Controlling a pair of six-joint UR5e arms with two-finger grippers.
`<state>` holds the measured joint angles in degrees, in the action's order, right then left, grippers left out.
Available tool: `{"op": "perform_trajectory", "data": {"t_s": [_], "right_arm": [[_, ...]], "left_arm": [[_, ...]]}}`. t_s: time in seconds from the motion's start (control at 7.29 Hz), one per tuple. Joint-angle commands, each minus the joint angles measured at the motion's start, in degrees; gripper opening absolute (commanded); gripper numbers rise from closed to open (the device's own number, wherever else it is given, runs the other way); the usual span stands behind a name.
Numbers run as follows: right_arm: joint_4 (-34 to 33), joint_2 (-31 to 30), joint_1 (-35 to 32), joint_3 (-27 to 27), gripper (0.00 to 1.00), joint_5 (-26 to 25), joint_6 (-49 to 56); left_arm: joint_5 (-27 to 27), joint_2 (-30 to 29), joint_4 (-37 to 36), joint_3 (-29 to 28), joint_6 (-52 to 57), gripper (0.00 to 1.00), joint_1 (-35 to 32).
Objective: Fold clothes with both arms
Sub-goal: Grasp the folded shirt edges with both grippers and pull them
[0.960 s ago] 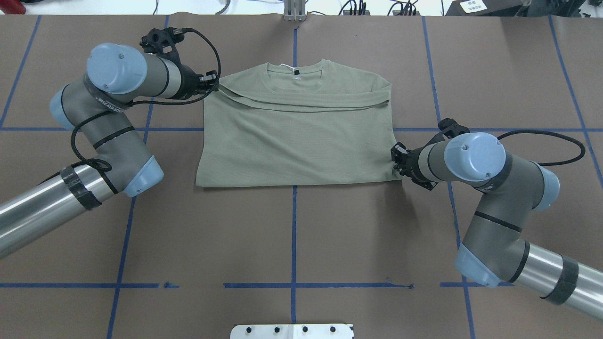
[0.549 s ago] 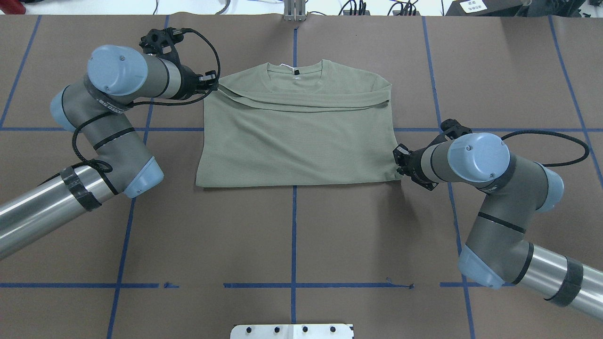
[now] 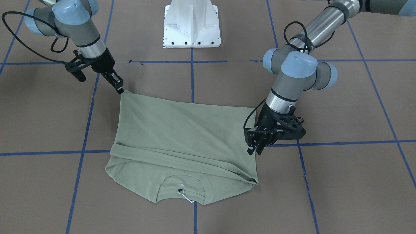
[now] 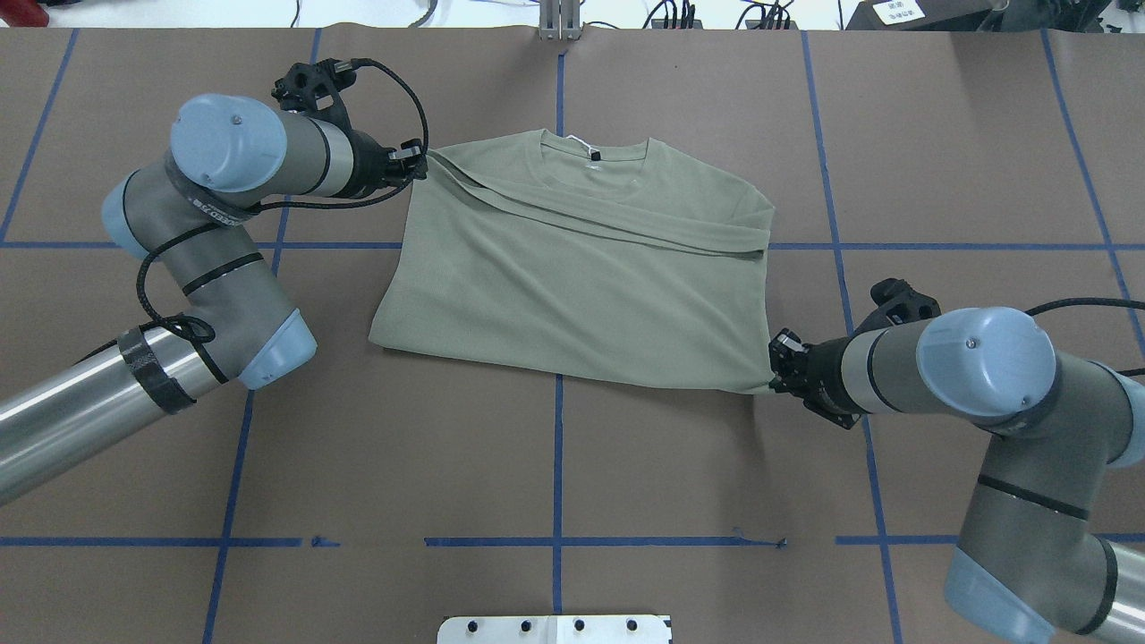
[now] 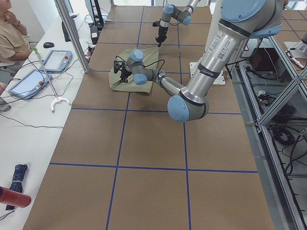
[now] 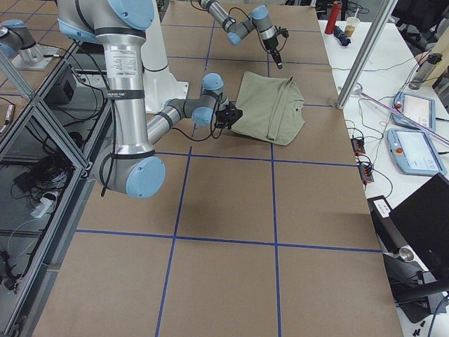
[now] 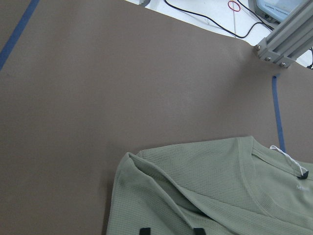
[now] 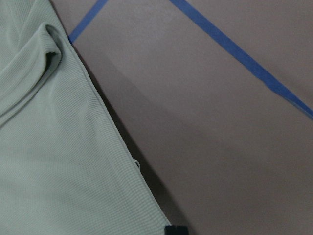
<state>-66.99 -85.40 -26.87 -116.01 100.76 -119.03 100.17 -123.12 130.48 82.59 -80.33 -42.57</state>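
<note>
The pale sage-green shirt (image 4: 572,277) lies flat on the brown table with its sleeves folded across the chest and its collar (image 4: 595,152) at the far side. My left gripper (image 4: 422,166) is part open above the shirt's left shoulder corner; the shirt lies below it in the left wrist view (image 7: 195,196). My right gripper (image 4: 775,368) is shut on the near right hem corner. In the front-facing view, the left gripper (image 3: 254,150) is at the shirt's right edge. The right gripper (image 3: 119,87) holds the hem corner there. The shirt (image 3: 182,143) lies skewed.
The white pedestal base (image 3: 191,26) stands at the robot's side of the table. Blue tape lines (image 4: 558,447) grid the brown table cover. A metal frame post (image 4: 559,22) is at the far edge. Tablets (image 5: 57,60) and cables lie on the operators' bench beyond.
The right gripper has moved toward the robot and rightward, dragging the hem corner. The shirt has swung and now lies skewed, collar shifted right. The left gripper has shifted slightly right with the shoulder.
</note>
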Motion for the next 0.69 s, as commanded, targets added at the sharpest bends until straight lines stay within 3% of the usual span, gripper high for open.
{"op": "perform_trajectory", "data": {"t_s": [0.0, 0.27, 0.41, 0.55], "right_arm": [[-6.81, -3.61, 8.46, -8.23, 0.0, 0.4, -2.96], [-7.01, -12.82, 13.84, -17.63, 0.0, 8.0, -2.96], [-7.01, -13.65, 17.69, -17.84, 0.0, 9.96, -3.05], [-7.01, -15.22, 22.6, -17.93, 0.0, 9.98, -3.57]], "left_arm": [[0.29, 2.0, -0.14, 5.54, -3.08, 0.41, 2.48], [5.01, 3.5, -0.23, 9.13, -4.56, 0.41, 2.93], [11.12, 4.03, -0.14, 10.9, -6.14, 0.45, 3.36], [15.97, 4.64, -0.32, 14.49, -6.68, 0.57, 3.89]]}}
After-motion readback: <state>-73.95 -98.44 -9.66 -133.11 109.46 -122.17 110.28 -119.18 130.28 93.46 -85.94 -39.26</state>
